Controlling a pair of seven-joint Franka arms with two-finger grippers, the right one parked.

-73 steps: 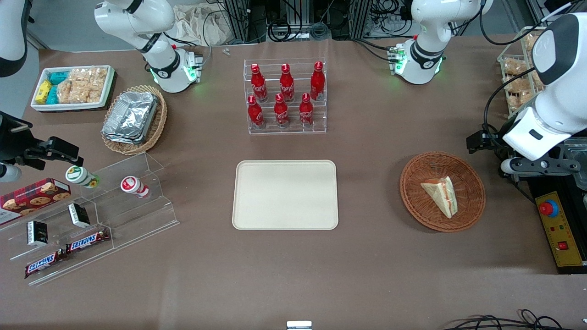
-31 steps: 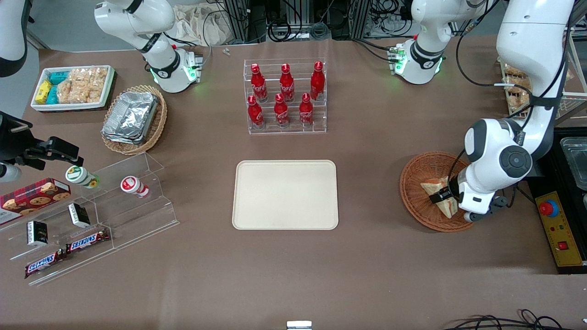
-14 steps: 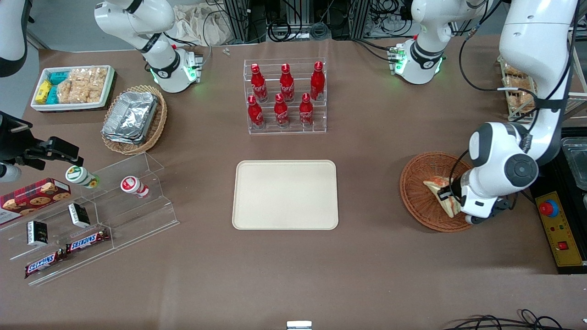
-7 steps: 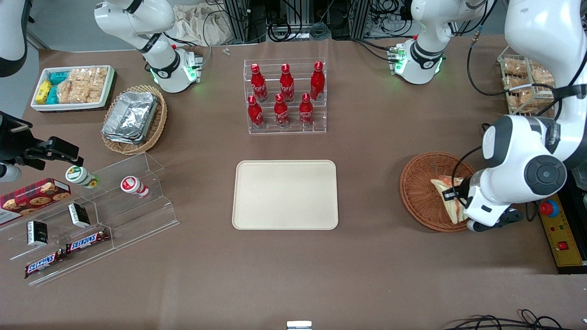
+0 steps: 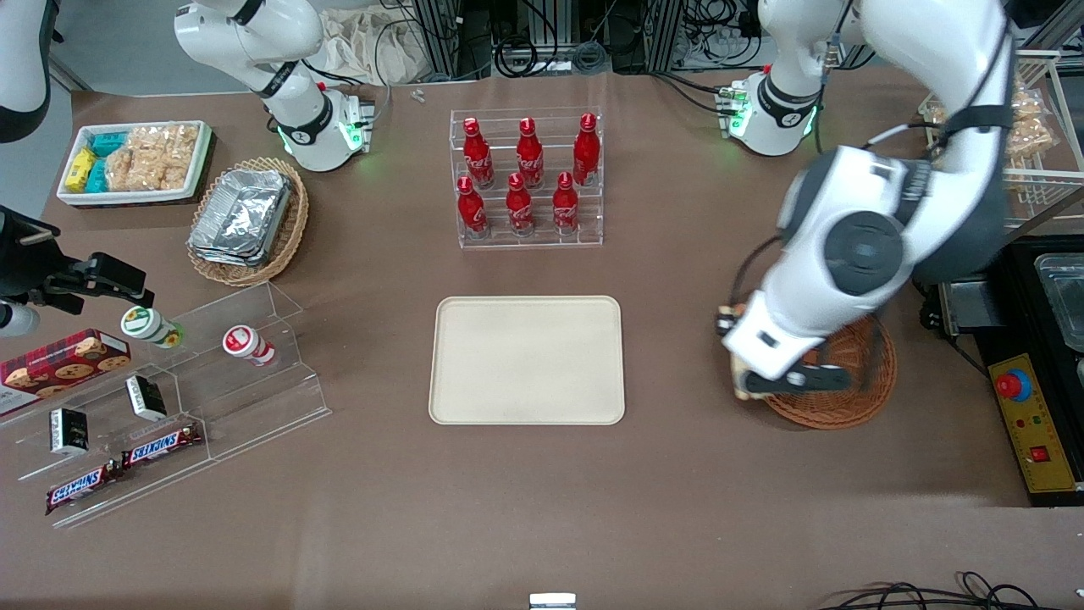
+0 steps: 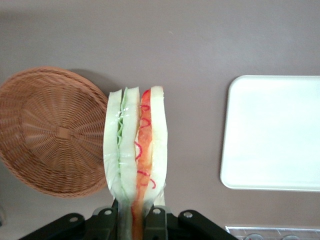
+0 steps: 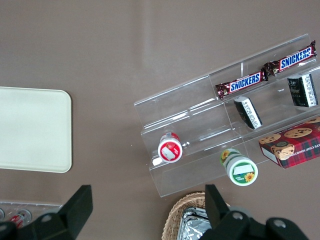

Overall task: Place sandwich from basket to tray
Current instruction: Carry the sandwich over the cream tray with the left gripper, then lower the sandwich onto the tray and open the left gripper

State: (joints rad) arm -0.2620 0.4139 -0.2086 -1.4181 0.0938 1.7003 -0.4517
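Sandwich point(image 6: 135, 145) soft and squashy, pinched at its edge by the gripper point(image 6: 134, 216), apparently lifted clear of basket point(image 6: 55, 130), tray point(image 6: 275, 132) still bare.

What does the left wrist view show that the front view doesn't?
Only the left wrist view shows the sandwich whole, lifted clear of the basket and clamped in the gripper, filling layers visible. Only the front view shows the cola bottles and the arm hiding most of the sandwich. Both show the basket and the bare tray.
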